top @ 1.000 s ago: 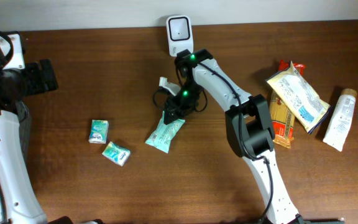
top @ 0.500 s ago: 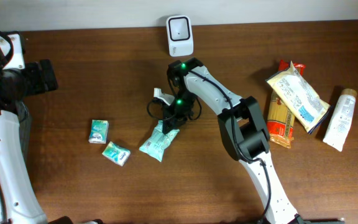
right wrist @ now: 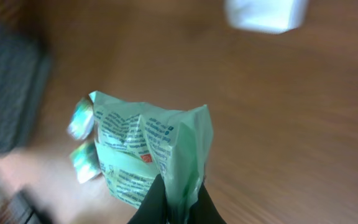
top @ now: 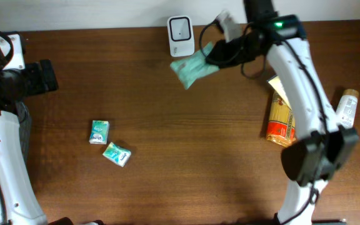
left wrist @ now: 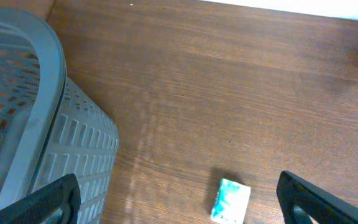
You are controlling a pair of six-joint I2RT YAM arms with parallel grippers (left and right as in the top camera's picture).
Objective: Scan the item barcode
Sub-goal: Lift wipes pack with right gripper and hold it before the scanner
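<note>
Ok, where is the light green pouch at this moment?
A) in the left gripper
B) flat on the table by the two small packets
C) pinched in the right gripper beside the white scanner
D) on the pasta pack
C: the right gripper is shut on an edge of the green pouch, which is lifted just beside the white scanner.

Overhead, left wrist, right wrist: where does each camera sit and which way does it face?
Overhead: fixed above, looking straight down on the table; both arms show, left hand at the left edge, right hand holding the green pouch by the scanner.
Left wrist: on the left arm, facing down at a grey basket and a teal packet; its open fingertips show at the bottom corners.
Right wrist: on the right arm, facing down past its shut fingertips pinching the pouch.
Shared: overhead and right wrist both show pouch and scanner.
</note>
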